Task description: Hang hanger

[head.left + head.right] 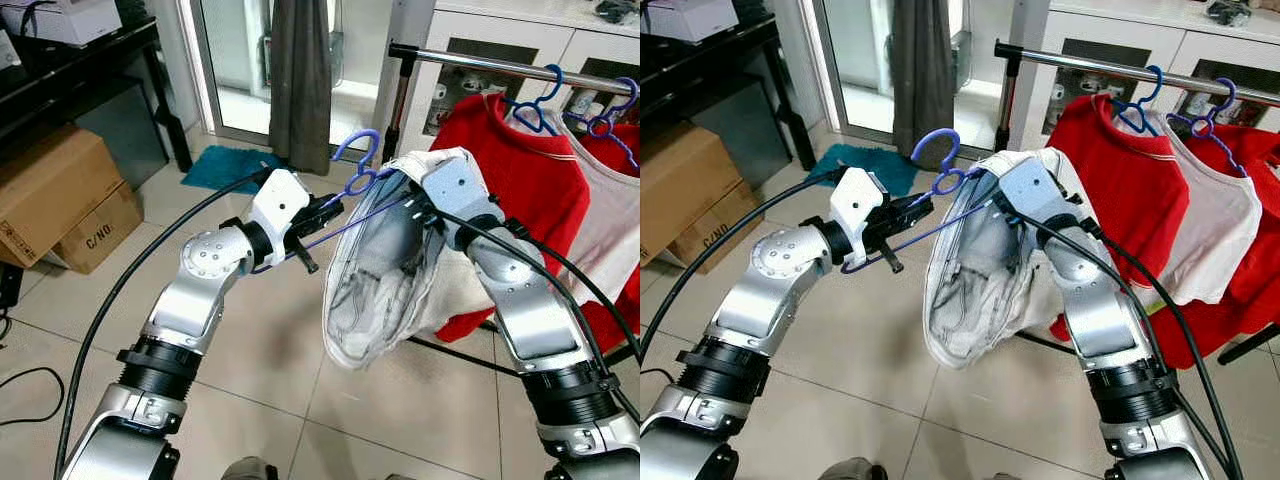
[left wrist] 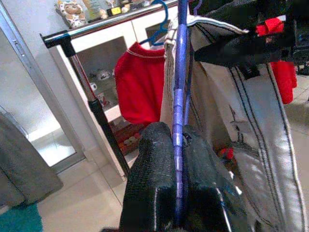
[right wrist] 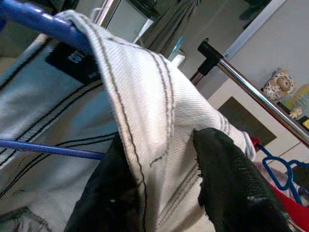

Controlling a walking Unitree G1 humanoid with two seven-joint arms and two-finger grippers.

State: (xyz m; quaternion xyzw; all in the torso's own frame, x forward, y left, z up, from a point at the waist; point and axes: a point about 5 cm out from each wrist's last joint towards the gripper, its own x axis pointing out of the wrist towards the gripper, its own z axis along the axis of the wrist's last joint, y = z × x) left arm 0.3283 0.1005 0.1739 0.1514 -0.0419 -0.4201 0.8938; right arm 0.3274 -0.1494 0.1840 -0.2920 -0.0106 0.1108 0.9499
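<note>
- So I'm mid-carry: my left gripper (image 1: pixel 312 222) has its two black fingers (image 2: pixel 149 179) pinched tight on the sloping upper bar of the blue hanger (image 1: pixel 362 160), with the bar running right up between them in the left wrist view.
- My right gripper (image 3: pixel 164 188) is clamped on a fold of the white garment (image 1: pixel 375 275) that's draped over that hanger; the thick seamed cloth sits squeezed between both pads.
- The hanger is up in the air between my two arms, hook pointing up, garment sagging below it like an open bag. It's not on anything yet.
- The clothes rail (image 1: pixel 470 62) is off to my right and a bit higher than the hook. Red shirts (image 1: pixel 520 170) already hang there on their own blue hangers, with some bare rail showing near its left end.
- My read: the pick-up is done and the actual hanging isn't.
- Next I'd need to raise the hook above the rail, bring it over that bare stretch, then lower it on. Letting go comes only after the hook seats, or I reckon the whole lot slides off.
</note>
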